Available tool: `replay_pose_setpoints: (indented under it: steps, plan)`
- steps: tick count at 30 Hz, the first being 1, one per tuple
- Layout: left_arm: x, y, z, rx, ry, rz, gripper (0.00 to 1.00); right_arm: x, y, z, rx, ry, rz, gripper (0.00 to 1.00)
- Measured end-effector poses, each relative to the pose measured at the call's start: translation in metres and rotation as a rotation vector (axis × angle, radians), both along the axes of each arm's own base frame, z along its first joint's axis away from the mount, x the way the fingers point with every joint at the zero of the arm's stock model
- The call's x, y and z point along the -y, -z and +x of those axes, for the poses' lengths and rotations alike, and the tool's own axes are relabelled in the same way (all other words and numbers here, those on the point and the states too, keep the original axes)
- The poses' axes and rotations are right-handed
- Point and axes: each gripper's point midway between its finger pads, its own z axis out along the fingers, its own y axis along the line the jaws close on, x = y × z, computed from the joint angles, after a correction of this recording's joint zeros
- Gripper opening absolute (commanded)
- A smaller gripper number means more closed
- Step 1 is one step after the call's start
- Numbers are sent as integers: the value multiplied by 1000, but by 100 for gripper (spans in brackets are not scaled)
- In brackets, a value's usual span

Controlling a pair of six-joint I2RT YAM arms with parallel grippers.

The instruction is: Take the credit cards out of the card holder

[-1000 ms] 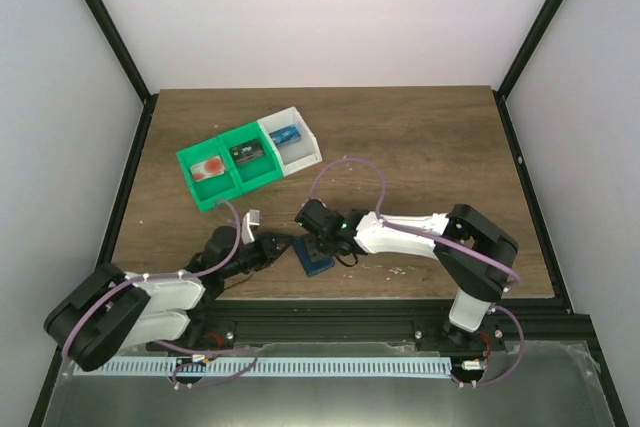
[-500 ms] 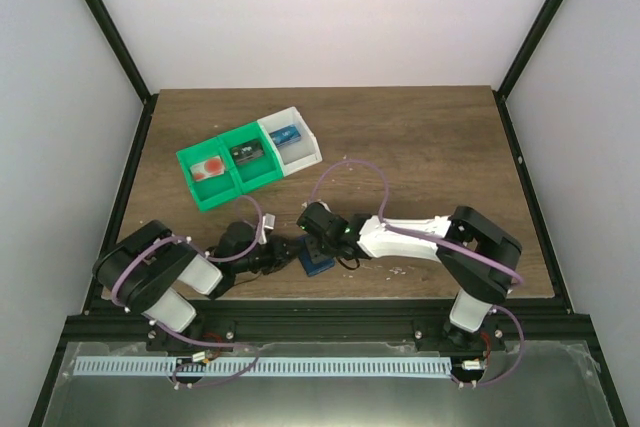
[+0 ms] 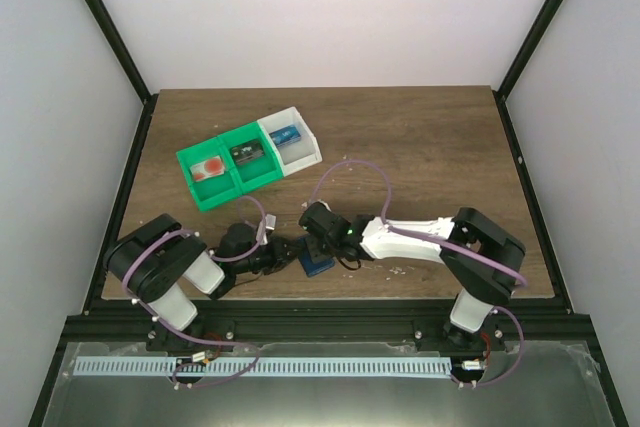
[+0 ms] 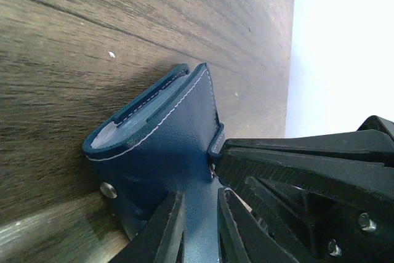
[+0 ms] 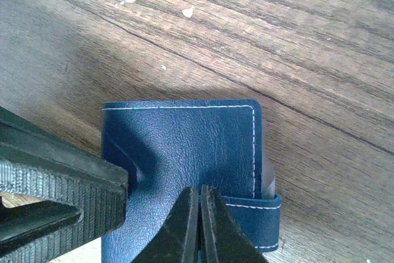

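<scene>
Navy card holder (image 4: pixel 166 146) sits pinched in left gripper (image 4: pixel 200 198); right gripper (image 5: pixel 198 196), closed tight beside its strap (image 5: pixel 261 212), may slip off.

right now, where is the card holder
In the top view the card holder lies near the middle of the front edge of the table, where the left tool and right tool meet.

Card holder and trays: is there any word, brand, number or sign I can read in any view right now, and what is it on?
No readable text in any view.
Card holder: plain blue leather with white stitching and a metal snap; no logo or lettering shows.
Contents of the green trays and the white tray: too small to read from the top camera.
</scene>
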Motion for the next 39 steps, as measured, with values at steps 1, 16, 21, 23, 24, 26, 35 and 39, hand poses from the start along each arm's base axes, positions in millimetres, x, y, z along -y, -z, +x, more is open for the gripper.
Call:
replay_pose_setpoints:
  steps: [1, 16, 21, 23, 24, 26, 35, 39]
  plan:
    - [0, 1, 0, 1, 1, 2, 18, 0, 0, 0, 0, 0, 0, 1]
    - [2, 5, -1, 16, 22, -2, 19, 20, -9, -13, 9, 13, 44, 0]
    - [2, 5, -1, 22, 26, 3, 19, 23, -12, -14, 18, 24, 67, 0]
    - [3, 5, -1, 22, 29, 5, 19, 23, -13, -13, 24, 28, 76, 1]
    - [3, 5, 0, 24, 30, 5, 19, 23, -14, -13, 25, 31, 80, 1]
    - [4, 4, 1, 24, 33, 8, 23, 24, -15, -13, 28, 38, 89, 0]
    - [6, -22, 20, 100, 9, 76, 52, 20, -47, -15, 63, 51, 221, 0]
    - [-4, -41, 27, 163, -34, 129, 58, 15, -67, -17, 79, 37, 305, 0]
